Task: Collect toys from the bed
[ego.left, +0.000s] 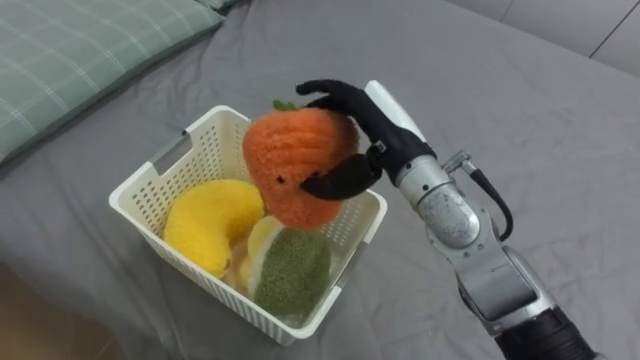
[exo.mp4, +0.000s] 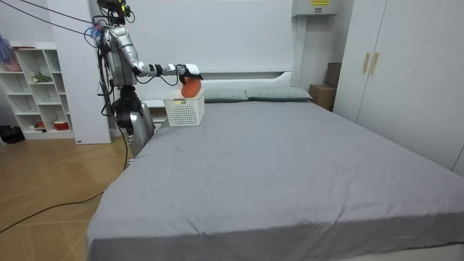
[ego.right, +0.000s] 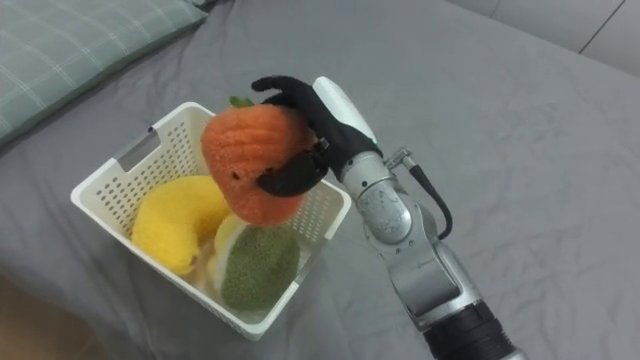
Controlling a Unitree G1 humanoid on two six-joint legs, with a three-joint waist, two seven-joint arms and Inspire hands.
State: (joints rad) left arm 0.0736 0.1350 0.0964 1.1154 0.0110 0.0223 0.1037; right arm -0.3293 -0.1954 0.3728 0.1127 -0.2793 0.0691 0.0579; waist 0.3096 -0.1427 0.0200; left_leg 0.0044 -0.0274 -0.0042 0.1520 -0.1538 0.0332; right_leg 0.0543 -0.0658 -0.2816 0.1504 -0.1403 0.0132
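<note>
We see the right hand point(ego.left: 372, 138) curled round a fuzzy orange plush strawberry point(ego.left: 295, 165), fingers over its top and thumb under its near side, holding it just above the right part of a white slotted plastic basket point(ego.left: 150, 187). Inside lie a yellow plush banana point(ego.left: 208, 226) on the left and a green round plush toy point(ego.left: 296, 270) nearer. The basket stands on the grey bed sheet point(ego.left: 520, 110), with a green checked pillow point(ego.left: 80, 60) at far left.

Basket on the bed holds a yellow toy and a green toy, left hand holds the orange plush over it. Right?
No: the right hand holds the orange plush, its arm entering from the left eye view's lower right. The basket on the bed does hold a yellow toy and a green toy.
</note>
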